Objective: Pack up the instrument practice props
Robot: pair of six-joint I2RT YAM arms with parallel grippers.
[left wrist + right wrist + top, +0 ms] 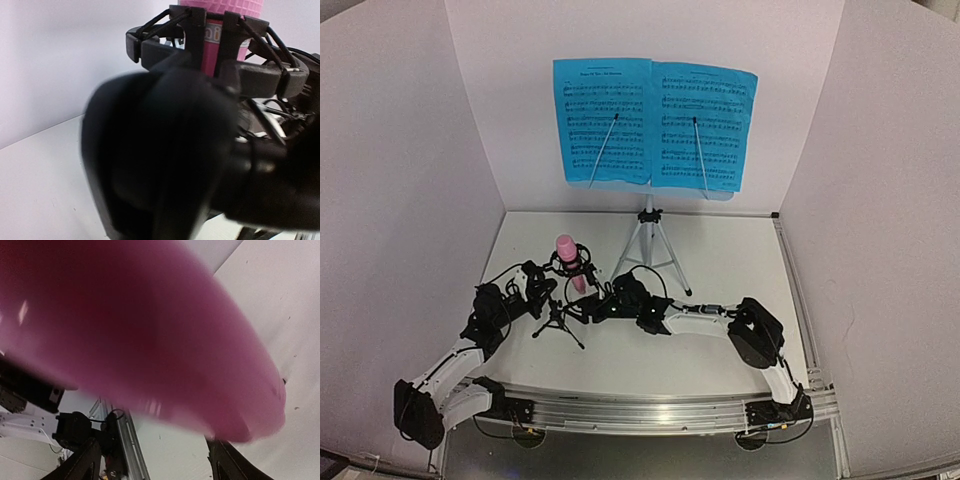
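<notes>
Left gripper (542,288) at tripod mic stand (558,318), probably steadying it; jaw state unreadable. Right gripper (592,302) spread wide around pink microphone (566,252) tail, likely pre-extraction.

Reaching inward with both arms bent, holding left gripper (543,286) near right gripper (591,304), its fingers (82,465) spread apart.

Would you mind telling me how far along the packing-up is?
Nothing looks packed yet. In hand: the left tool and right tool crowd the pink toy microphone, which sits in the ring of the small black tripod stand; grip unclear. Left: two blue sheet-music pages on the silver-tripod music stand.
</notes>
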